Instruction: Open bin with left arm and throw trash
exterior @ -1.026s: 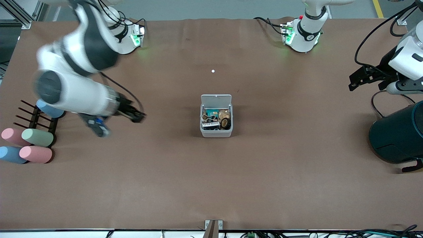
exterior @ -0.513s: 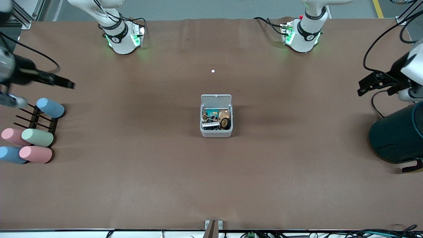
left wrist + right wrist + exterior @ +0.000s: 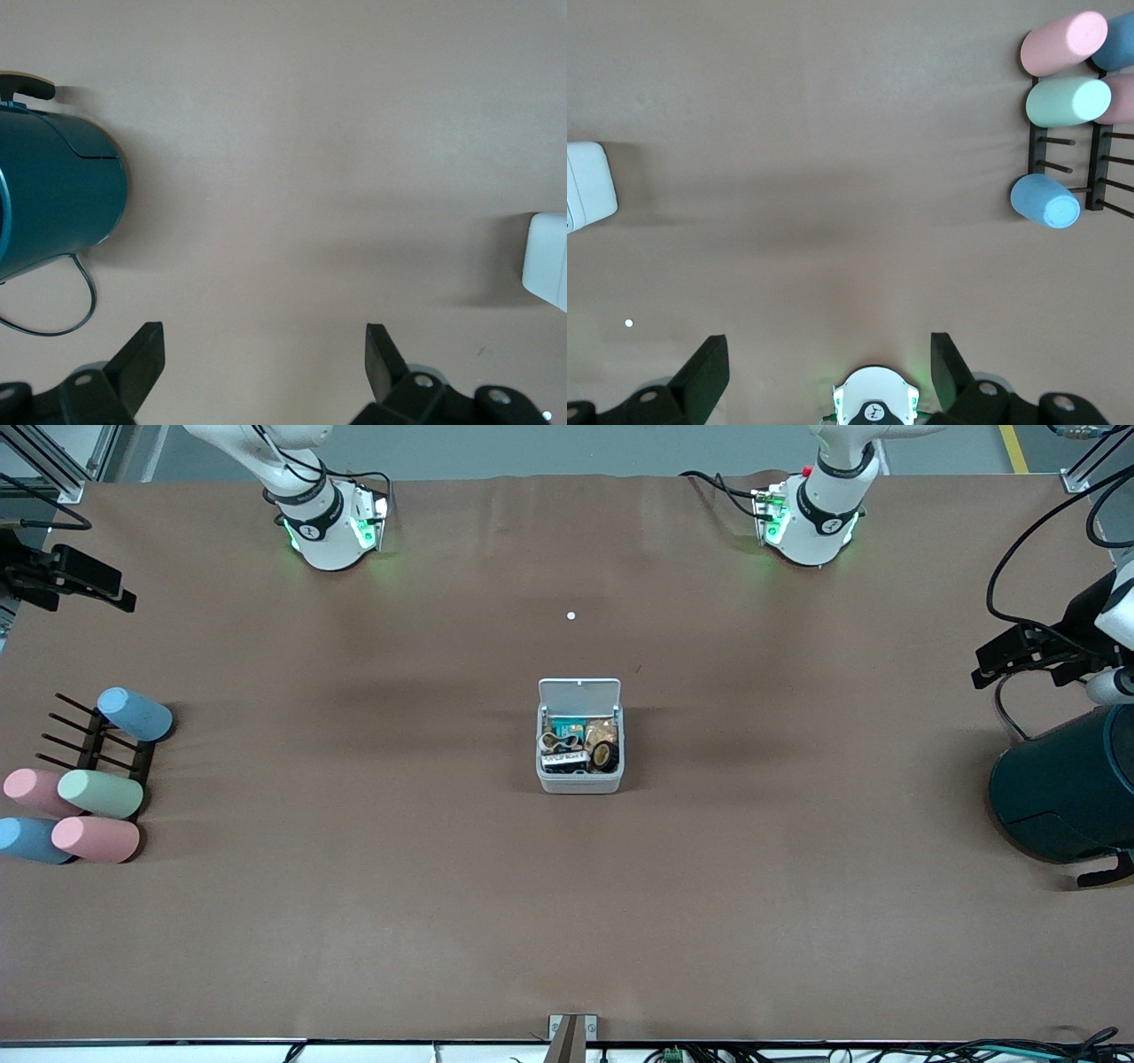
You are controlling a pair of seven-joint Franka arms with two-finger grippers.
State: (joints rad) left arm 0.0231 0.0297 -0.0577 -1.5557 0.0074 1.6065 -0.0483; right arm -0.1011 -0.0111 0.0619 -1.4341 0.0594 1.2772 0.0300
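Both end effectors are up and off at the counter's ends, each with its fingers spread and nothing between them. Left end effector (image 3: 1019, 657) hangs over the counter beside the teal cylinder (image 3: 1067, 793) at the left arm's end; its wrist view shows the two fingertips (image 3: 146, 350) wide apart above bare counter. Right end effector (image 3: 84, 584) hangs over the counter's edge at the right arm's end, above the rack (image 3: 93, 744) of pastel cylinders (image 3: 99, 793), equally wide.

Mid-counter sits a small white box, its lid (image 3: 580, 691) standing up and open on the side farther from the front camera. Inside lie odds and ends: dark and tan bits packed together, with nothing loose on the counter around it except a tiny white dot (image 3: 571, 615).

By the look of it, the throwing is done and the arms are parking. To finish well, each should halt clear of its neighbour: the left high enough not to clip the teal cylinder, the right not dipping toward the rack.
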